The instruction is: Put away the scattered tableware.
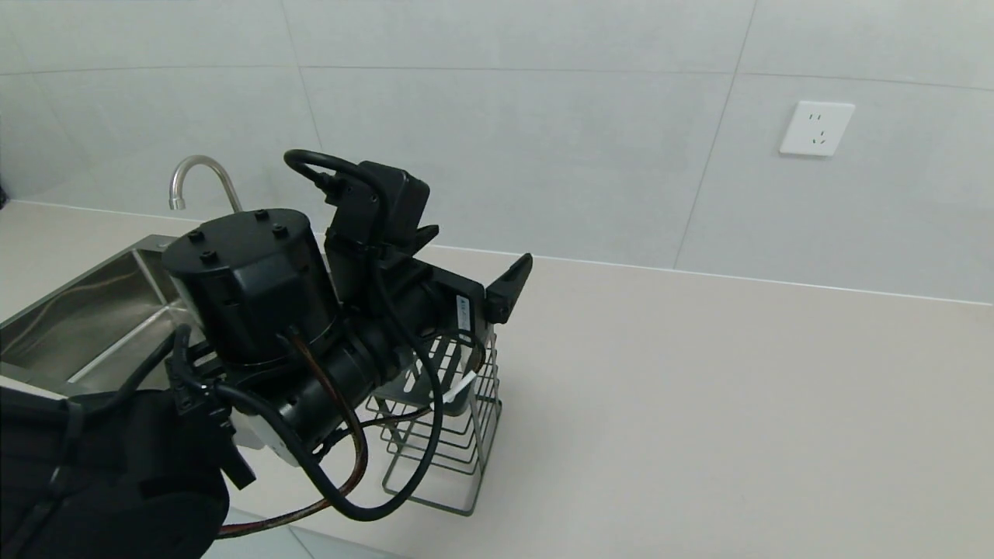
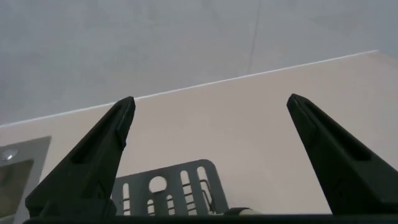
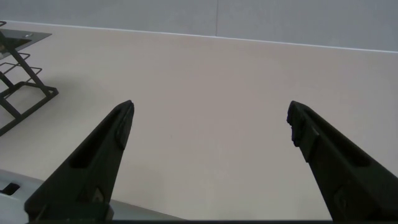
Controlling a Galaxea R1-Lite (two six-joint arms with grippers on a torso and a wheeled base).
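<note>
Hard to tell what lies inside the wire rack (image 1: 444,460), standing on the counter (image 1: 699,388) just beside the sink (image 1: 78,303) and half hidden behind the left arm. Poised above it with left gripper (image 2: 211,106) spread wide, holding nothing. Right gripper (image 3: 211,112) likewise spread over the counter.

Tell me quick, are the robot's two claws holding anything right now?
Left gripper: open, holding nothing, above the wire rack.
Right gripper: open, holding nothing, above the countertop.
</note>
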